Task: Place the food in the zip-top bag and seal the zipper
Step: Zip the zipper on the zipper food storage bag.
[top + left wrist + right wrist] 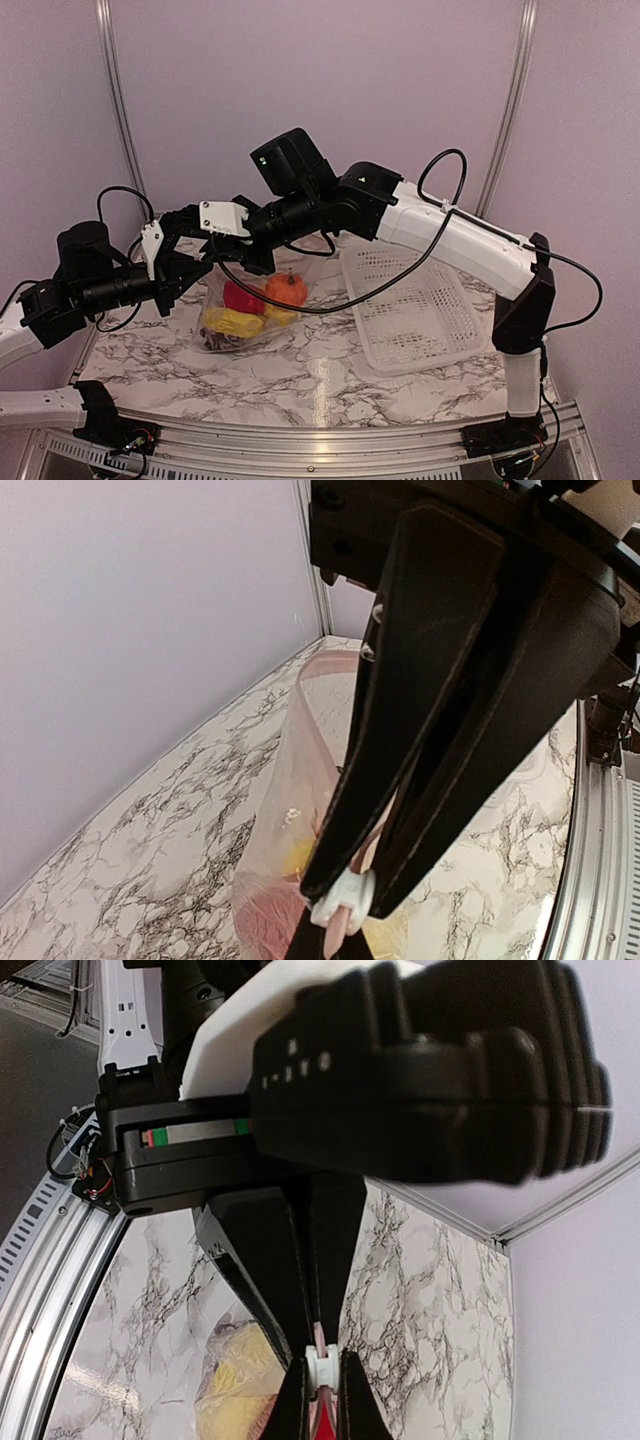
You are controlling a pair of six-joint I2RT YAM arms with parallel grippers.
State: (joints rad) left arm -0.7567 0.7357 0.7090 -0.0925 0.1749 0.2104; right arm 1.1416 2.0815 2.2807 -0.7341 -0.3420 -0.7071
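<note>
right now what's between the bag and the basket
Top view: bare marble tabletop between zip-top bag and lattice basket, a black cable looping over it.

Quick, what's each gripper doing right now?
Left gripper: jaws closed on the zipper of the zip-top bag.
Right gripper: jaws closed on the same zipper.

Clear zip-top bag on the marble table holds a red pepper, orange fruit and yellow piece. The left gripper and right gripper meet at its top edge. White lattice basket lies just to its right.
</note>
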